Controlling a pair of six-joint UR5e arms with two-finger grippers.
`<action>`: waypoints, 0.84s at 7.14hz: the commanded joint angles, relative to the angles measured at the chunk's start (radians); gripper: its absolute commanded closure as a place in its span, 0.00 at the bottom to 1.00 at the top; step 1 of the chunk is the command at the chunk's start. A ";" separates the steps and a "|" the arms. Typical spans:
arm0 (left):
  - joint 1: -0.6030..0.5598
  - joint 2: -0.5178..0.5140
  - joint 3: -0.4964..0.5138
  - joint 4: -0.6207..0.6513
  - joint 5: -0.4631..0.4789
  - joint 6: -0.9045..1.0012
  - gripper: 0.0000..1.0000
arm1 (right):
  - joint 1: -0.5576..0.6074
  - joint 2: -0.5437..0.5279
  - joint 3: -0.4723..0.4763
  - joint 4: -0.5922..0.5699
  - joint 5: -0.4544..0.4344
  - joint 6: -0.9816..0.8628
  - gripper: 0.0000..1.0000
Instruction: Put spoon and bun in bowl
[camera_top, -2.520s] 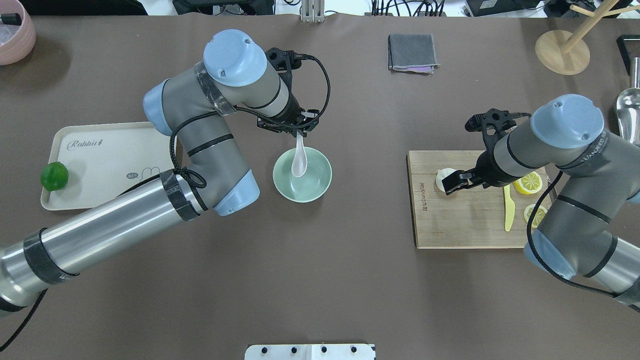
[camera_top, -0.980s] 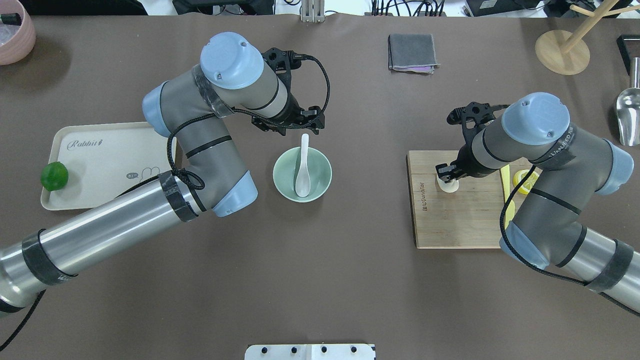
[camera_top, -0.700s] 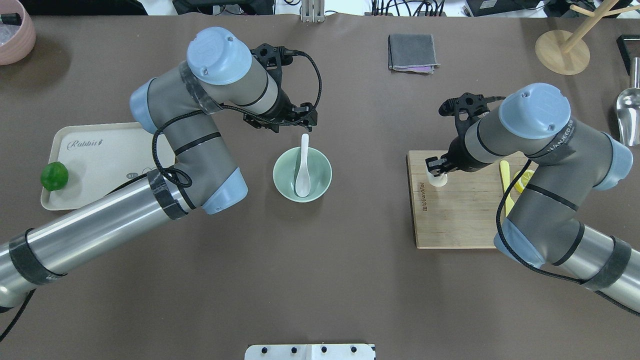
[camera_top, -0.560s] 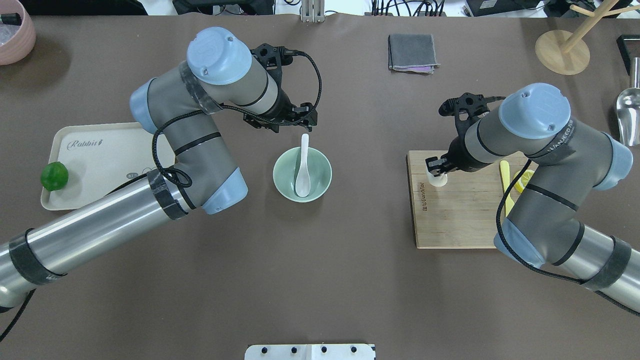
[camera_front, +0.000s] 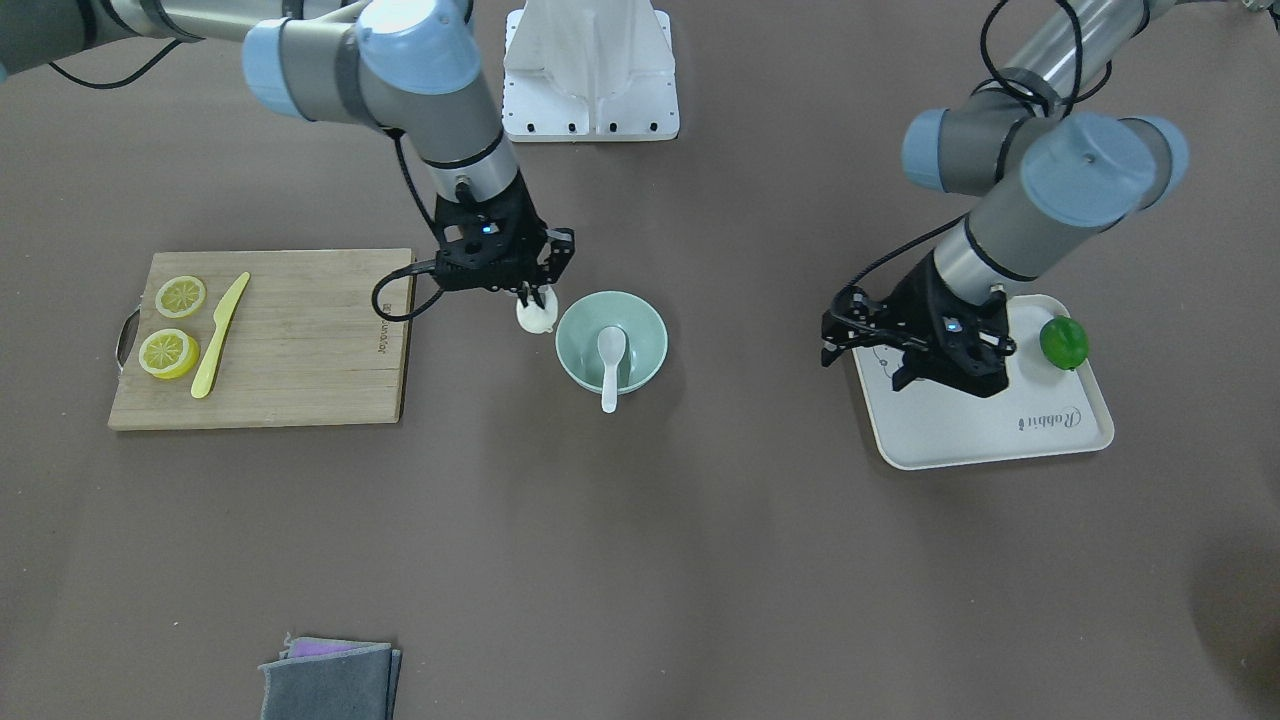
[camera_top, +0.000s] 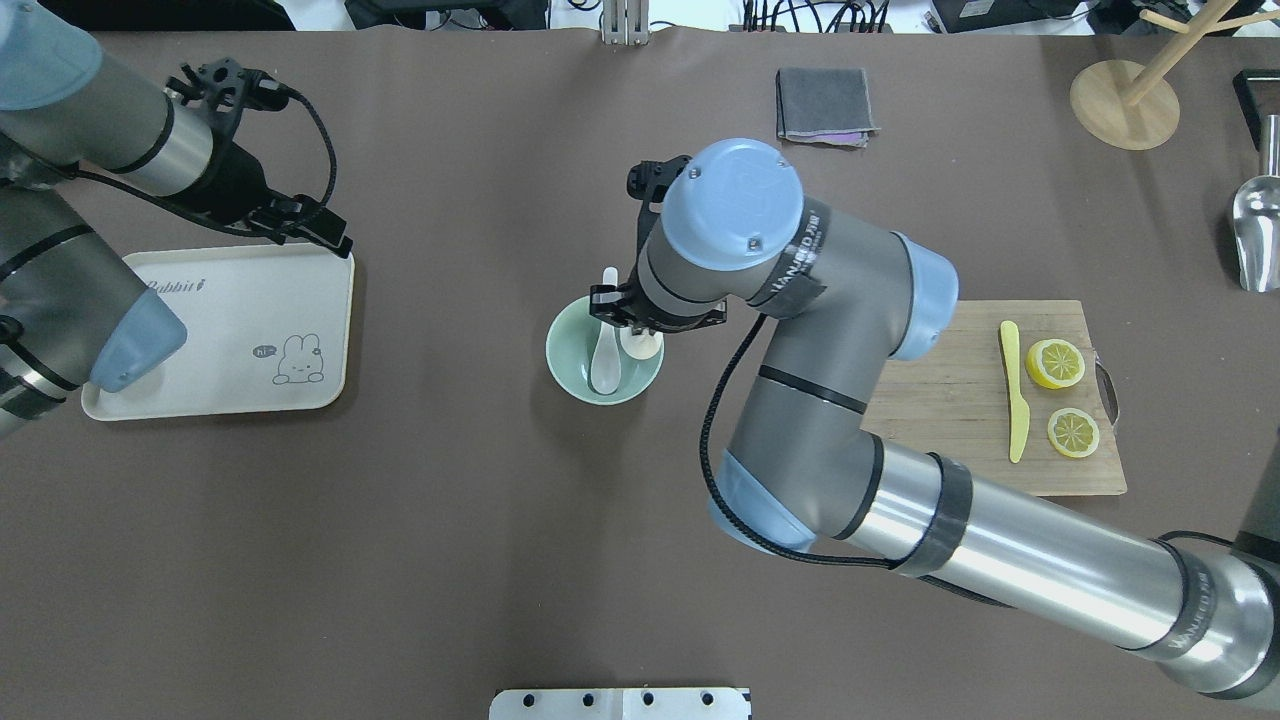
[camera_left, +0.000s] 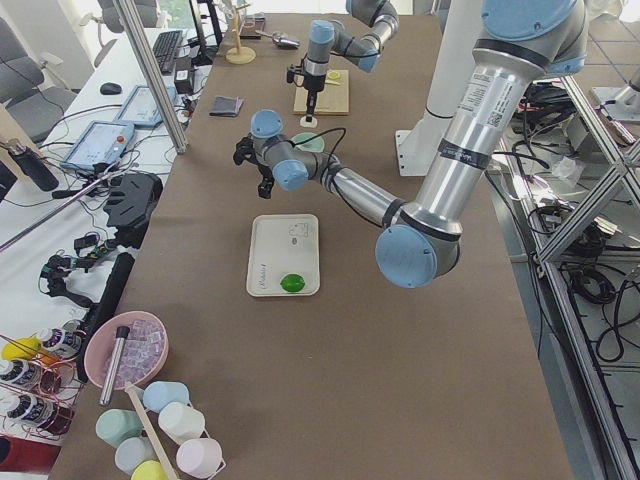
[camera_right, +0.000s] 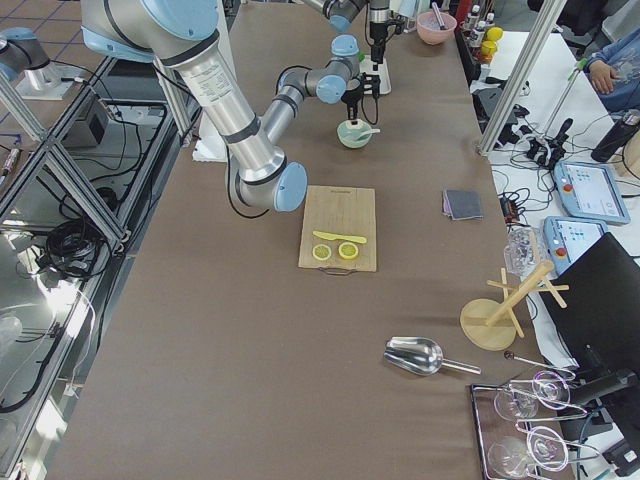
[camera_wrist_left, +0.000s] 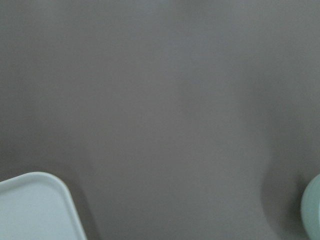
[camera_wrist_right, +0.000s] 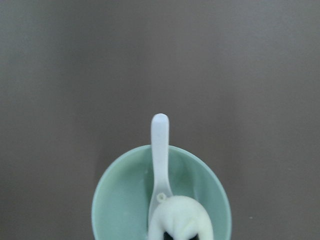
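Note:
The mint-green bowl (camera_top: 568, 368) stands mid-table, with the white spoon (camera_top: 605, 360) lying in it, handle over the far rim. My right gripper (camera_top: 642, 335) reaches across and is shut on the white bun (camera_top: 641, 346), holding it just above the bowl's right side. In the front view the bun (camera_front: 535, 315) hangs at the bowl's rim (camera_front: 580, 318). The right wrist view shows the bun (camera_wrist_right: 180, 216) above the spoon (camera_wrist_right: 160, 145) and the bowl (camera_wrist_right: 107, 192). My left gripper (camera_top: 315, 228) is open and empty over the tray's far right corner (camera_top: 335, 265).
The cream rabbit tray (camera_front: 960, 440) holds a green lime (camera_front: 1064, 343). A wooden cutting board (camera_top: 960, 420) on the right carries two lemon slices (camera_top: 1056, 363) and a yellow knife (camera_top: 1014, 400). A grey cloth (camera_top: 824, 104), a wooden stand (camera_top: 1124, 103) and a metal scoop (camera_top: 1256, 235) lie farther back.
My right arm has carried the bun from the cutting board leftward to over the bowl. My left arm has drawn back left to the tray. The spoon stays in the bowl.

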 joint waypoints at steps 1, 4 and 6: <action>-0.018 0.030 -0.005 0.002 -0.003 0.033 0.05 | -0.028 0.056 -0.137 0.125 -0.052 0.045 0.15; -0.024 0.029 -0.004 0.009 -0.001 0.033 0.03 | 0.054 -0.144 0.081 0.114 0.078 0.028 0.00; -0.109 0.056 -0.027 0.058 -0.006 0.069 0.03 | 0.197 -0.348 0.270 0.031 0.209 -0.162 0.00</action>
